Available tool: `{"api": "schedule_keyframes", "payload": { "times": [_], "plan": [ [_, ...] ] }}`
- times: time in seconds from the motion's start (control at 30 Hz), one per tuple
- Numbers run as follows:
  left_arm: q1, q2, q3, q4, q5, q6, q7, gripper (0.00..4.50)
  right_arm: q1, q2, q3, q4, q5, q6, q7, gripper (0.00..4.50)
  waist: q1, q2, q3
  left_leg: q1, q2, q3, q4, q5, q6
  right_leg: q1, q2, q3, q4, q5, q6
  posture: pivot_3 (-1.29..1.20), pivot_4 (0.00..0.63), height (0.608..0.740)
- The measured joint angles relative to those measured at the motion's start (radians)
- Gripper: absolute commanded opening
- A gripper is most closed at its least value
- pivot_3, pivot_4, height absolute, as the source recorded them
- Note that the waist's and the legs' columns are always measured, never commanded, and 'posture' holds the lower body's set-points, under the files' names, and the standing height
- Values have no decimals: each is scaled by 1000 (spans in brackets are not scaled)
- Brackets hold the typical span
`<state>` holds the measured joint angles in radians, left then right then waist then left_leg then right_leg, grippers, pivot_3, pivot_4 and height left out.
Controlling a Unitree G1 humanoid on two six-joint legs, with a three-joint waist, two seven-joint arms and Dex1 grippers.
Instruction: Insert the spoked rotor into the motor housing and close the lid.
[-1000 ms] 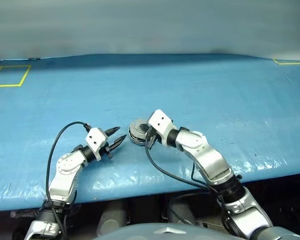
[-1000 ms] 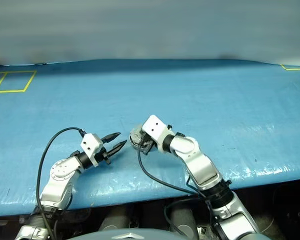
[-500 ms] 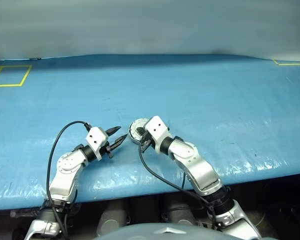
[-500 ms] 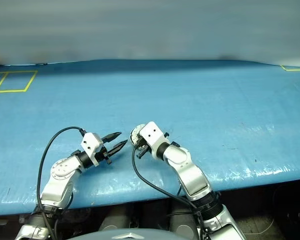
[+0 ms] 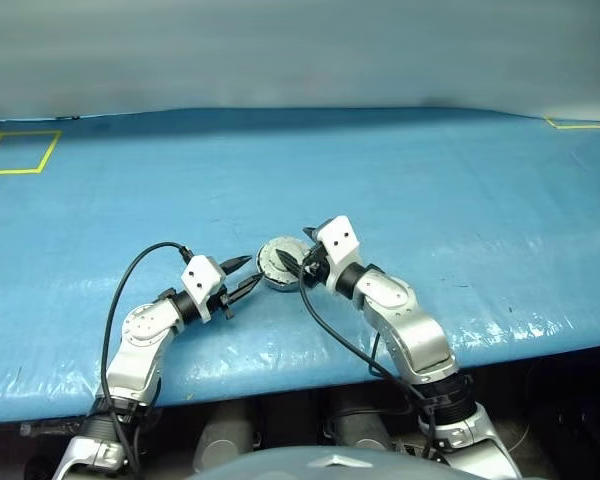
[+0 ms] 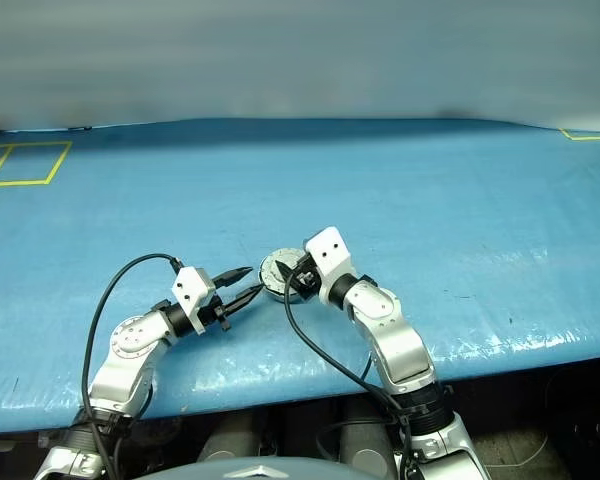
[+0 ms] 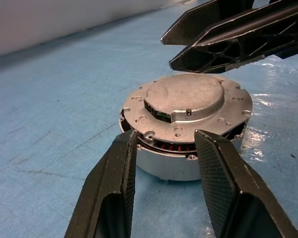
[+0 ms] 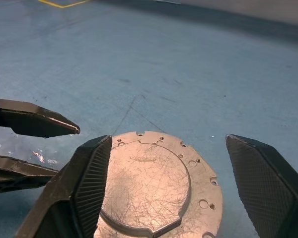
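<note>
Where the two arms meet near the front middle of the blue-covered table (image 5: 430, 180), the motor housing (image 7: 164, 166) lies flat on its base, its round axis upright, so no long side points anywhere. The lid (image 7: 188, 106) is down on top of it, plain grey outer face up. That face is a scratched, light metal disc with a raised round centre, a flange dotted with small holes, and one small dark notch at the edge of the raised part. Under the flange a narrow gap shows copper-brown windings; below them the casing wall is smooth grey.

The left pincer (image 7: 164, 144) stands partly open, its two black fingers (image 7: 114, 178) to either side of the near wall of the housing, just beside it; whether they touch it cannot be told. It has hold of nothing that can be confirmed.

The right pincer (image 8: 169, 163) is spread wide above the lid, one ribbed finger (image 8: 92, 173) over its rim and the other clear to the far side. It grips nothing.

In the head views the two pincers flank the housing from opposite sides. Yellow tape lines (image 5: 20, 150) mark the far left of the table.
</note>
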<state>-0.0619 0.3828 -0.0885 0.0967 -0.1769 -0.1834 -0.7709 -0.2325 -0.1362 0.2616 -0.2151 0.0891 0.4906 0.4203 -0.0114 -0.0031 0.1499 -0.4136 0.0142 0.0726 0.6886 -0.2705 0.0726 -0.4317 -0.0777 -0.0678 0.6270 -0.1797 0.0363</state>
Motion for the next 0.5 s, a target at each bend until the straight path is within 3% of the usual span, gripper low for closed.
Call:
{"api": "schedule_keyframes", "payload": {
  "times": [0.5],
  "plan": [
    [2, 13, 2, -23, 0, 7, 4, 1940, -29, 14, 55, 151, -44, -77, -1, 4469, 0, 0, 0, 1, 0, 0, 0, 0, 0, 0, 0, 0, 0, 0, 0, 0, 150, 740]
  ]
}}
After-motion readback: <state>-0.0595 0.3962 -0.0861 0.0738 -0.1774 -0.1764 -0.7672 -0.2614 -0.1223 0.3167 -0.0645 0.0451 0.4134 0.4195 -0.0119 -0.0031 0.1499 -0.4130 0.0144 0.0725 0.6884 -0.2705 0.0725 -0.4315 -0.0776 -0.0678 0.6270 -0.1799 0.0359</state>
